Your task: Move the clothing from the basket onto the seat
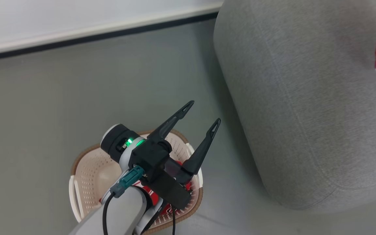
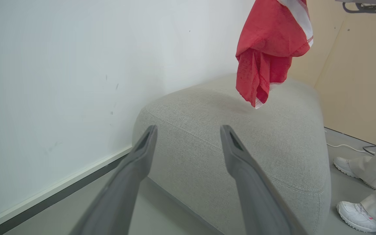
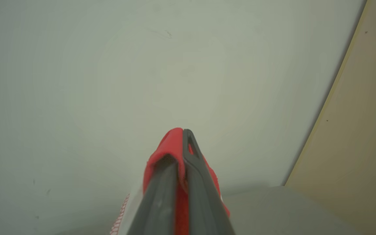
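Your left gripper point(image 1: 205, 112) hung wide open and empty above the cream laundry basket point(image 1: 77, 160), where one red garment point(image 1: 149, 194) lay partly hidden under the arm. Your right gripper point(image 3: 179, 138) was clamped tight on the other red garment point(image 2: 266, 49), fabric wrapped over one finger. That white-trimmed garment dangled above the grey sofa point(image 1: 305, 98), its lowest tip close to the cushion; you couldn't tell whether it touched. A person's white shoes point(image 2: 354, 215) stood beside the sofa.

Left pincer point(image 1: 205, 112) spread wide, pointing up-right in head view; right pincer point(image 3: 184, 132) clamped tight on clothing point(image 3: 171, 141).
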